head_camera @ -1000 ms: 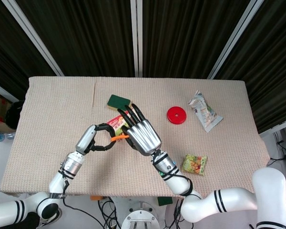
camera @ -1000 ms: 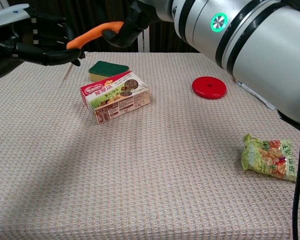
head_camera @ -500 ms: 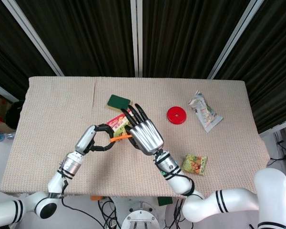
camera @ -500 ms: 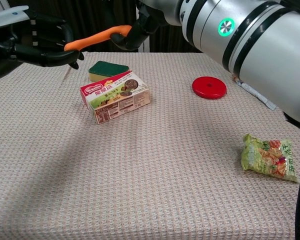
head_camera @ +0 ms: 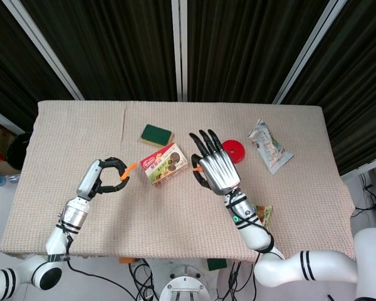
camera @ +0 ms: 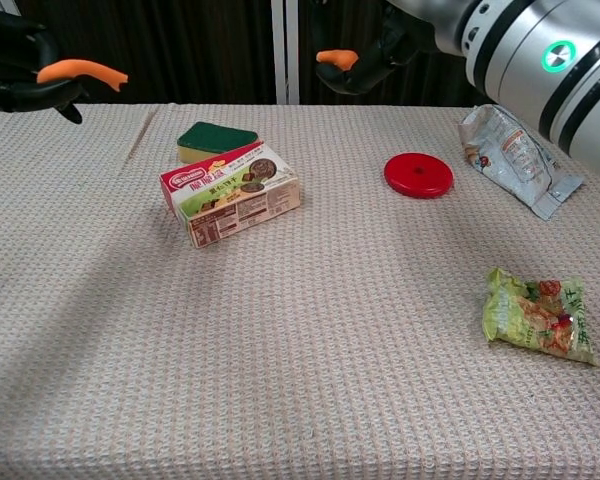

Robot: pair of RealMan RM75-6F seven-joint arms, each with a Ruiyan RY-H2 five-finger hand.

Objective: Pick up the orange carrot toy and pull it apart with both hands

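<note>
Left hand: the left hand (head_camera: 105, 175) has its fingers curled around the longer, tapered carrot piece (camera: 80, 70), whose pointed end sticks out toward the middle of the table (head_camera: 69, 138); in the chest view it sits at the upper left edge, raised above the cloth.
Right hand: the right hand (head_camera: 214, 168) pinches the short carrot stub (camera: 337, 58) between thumb and a finger, while the other fingers stretch out straight just left of the red disc (camera: 418, 175).
Carrot toy: in two pieces, one in each hand, well apart, both held in the air.
Change: half a second ago the carrot was one whole piece bridged between the two hands above the snack box (camera: 230, 192); since then the hands have drawn away to either side and the toy has split.
Other things: a green sponge (camera: 215, 139) lies just behind the box, a silver packet (camera: 508, 155) at the right, and a green snack bag (camera: 538, 315) near the front right.
</note>
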